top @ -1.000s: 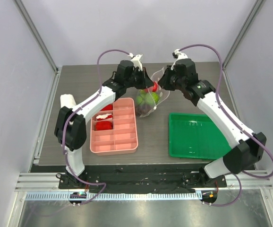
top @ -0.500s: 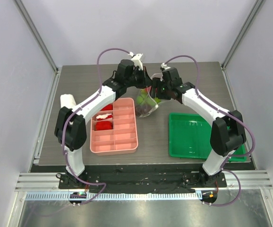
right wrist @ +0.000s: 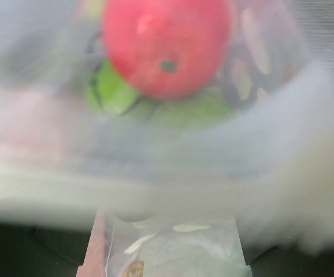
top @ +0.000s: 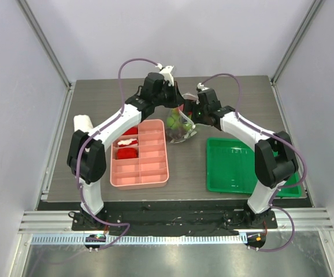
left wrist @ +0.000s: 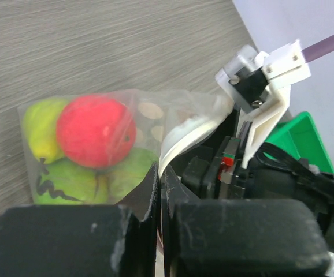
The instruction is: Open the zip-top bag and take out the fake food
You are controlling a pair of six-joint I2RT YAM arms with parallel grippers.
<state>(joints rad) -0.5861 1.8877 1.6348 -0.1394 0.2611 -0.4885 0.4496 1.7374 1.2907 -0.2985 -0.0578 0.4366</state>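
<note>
**Top and wrist views.** We show the zip-top bag [left wrist: 149, 112], a limp clear film printed with white oval dots. It hangs from the left gripper [left wrist: 160, 176], whose black jaws are clenched on the bag's thick white zip strip.

Through the film we see the fake food [left wrist: 86, 150]. A smooth, round red apple [left wrist: 96, 130] lies uppermost, a yellow-green pear [left wrist: 37, 124] lies beside it, and a green fruit [left wrist: 69, 179] lies below. We cannot resolve the green fruit's surface.

The right gripper [top: 192, 111] sits just beside the bag's right side, facing the left gripper. In its own view the film fills the picture out of focus. Its dark fingers [right wrist: 22, 257] appear at the two lower corners, well apart, with dotted film between them. We therefore read these jaws as released.

The bag is over the far half of the grey wood-grain table [top: 97, 98], about midway between its left and right edges. We cannot tell whether the bag's bottom rests on the surface.

A glossy pink divided tray [top: 155, 173], rectangular, lies toward the near-left corner with red pieces [top: 126, 153] in its left compartments. A shallow, shiny green tray [top: 236, 173] lies toward the near-right corner. The bag stands between their far inner corners, apart from both.
</note>
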